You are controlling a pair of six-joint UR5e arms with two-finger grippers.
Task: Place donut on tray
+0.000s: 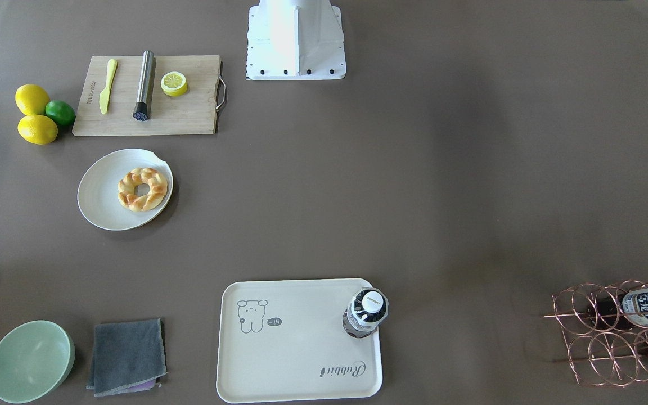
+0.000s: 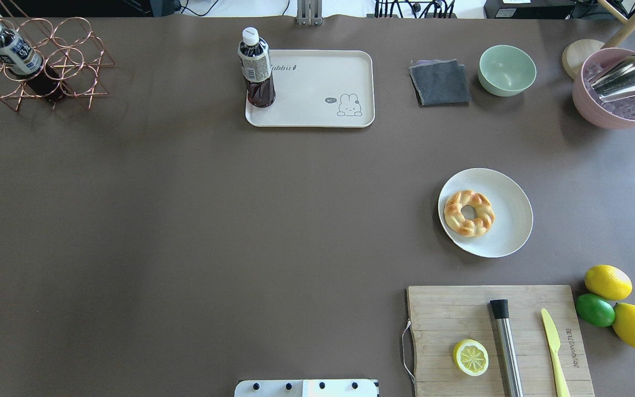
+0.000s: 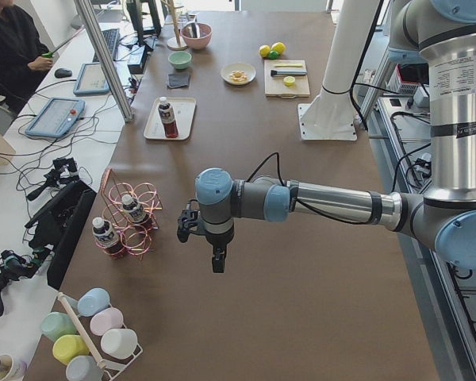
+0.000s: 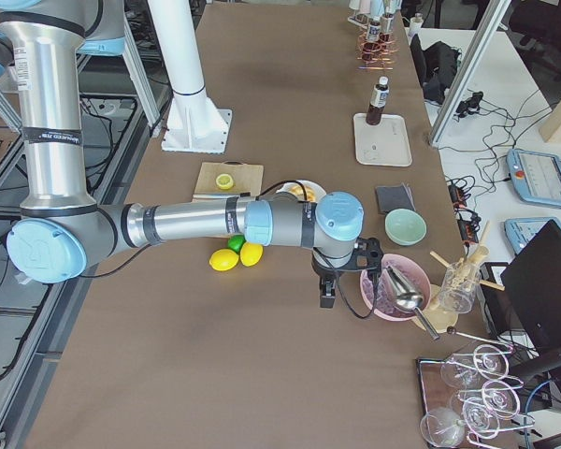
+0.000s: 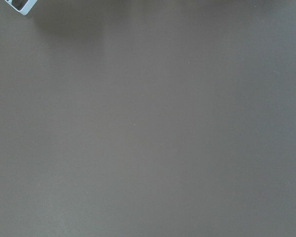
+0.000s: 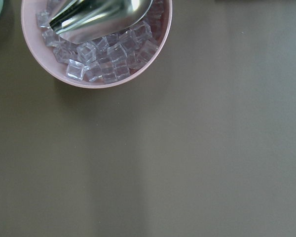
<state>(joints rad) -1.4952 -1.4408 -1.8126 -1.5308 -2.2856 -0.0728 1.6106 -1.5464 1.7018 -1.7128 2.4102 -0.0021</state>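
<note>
Overhead, the donut (image 2: pixel 469 213) lies slightly left of the plate's (image 2: pixel 509 223) centre, far from left pincer (image 3: pixel 215 259) and right pincer (image 4: pixel 325 294); we cannot tell their state.

In your overhead view, the brown table (image 2: pixel 185 220) carried a cream tray (image 2: pixel 309 88) at upper centre, with a folded grey cloth (image 2: pixel 440 82) and a green bowl (image 2: pixel 507 69) to its right. A pink bowl (image 2: pixel 598 113) sat at the upper right corner, a copper wire rack (image 2: pixel 75 60) at the upper left. You had a white plate (image 2: pixel 510 220) right of centre, a wooden cutting board (image 2: pixel 444 314) at the lower right, and two lemons (image 2: pixel 608 282) against a lime (image 2: pixel 595 310) just beside it.
</note>
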